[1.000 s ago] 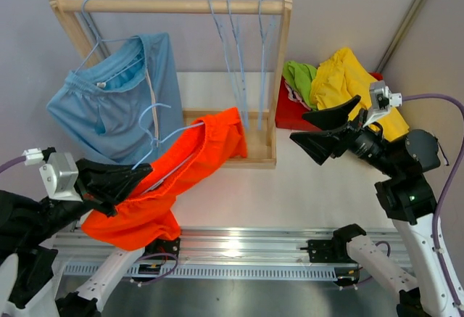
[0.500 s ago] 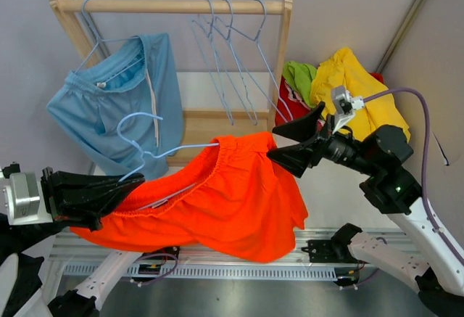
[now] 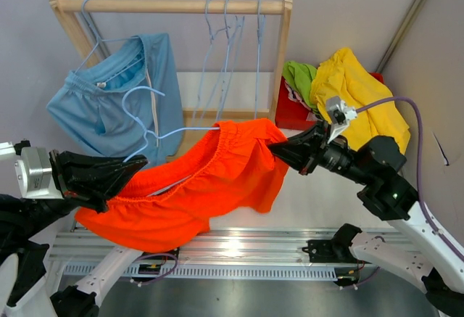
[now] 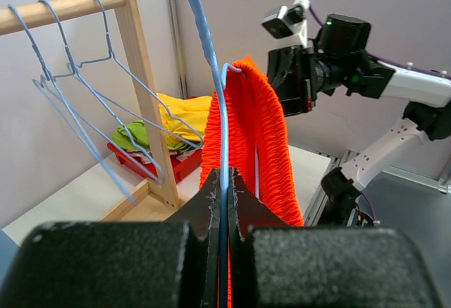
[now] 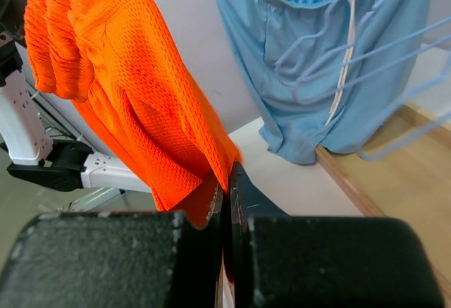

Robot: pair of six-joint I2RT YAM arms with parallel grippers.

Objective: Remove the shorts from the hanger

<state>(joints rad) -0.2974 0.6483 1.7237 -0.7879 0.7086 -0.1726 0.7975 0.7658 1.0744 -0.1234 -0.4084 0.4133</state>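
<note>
The orange-red shorts (image 3: 210, 183) hang in mid-air on a light blue wire hanger (image 3: 156, 132), stretched between both arms. My left gripper (image 3: 139, 165) is shut on the hanger's wire (image 4: 211, 61), which runs straight up between the jaws (image 4: 224, 177). My right gripper (image 3: 274, 150) is shut on the shorts' right edge, with orange mesh (image 5: 134, 89) pinched at its jaws (image 5: 227, 177). Light blue shorts (image 3: 116, 106) stay on another hanger on the rack. Yellow shorts (image 3: 355, 85) and lime green shorts (image 3: 299, 76) lie piled at the right.
The wooden rack (image 3: 174, 5) stands at the back, with several bare blue hangers (image 3: 228, 48) on its rail. A red bin (image 3: 290, 117) under the piled shorts sits right of the rack's post. The arms' metal base rail (image 3: 239, 248) runs along the near edge.
My right gripper, open a second ago, came left to the orange-red shorts and shut on their edge. The shorts now stretch between the arms. The bare hangers swung.
</note>
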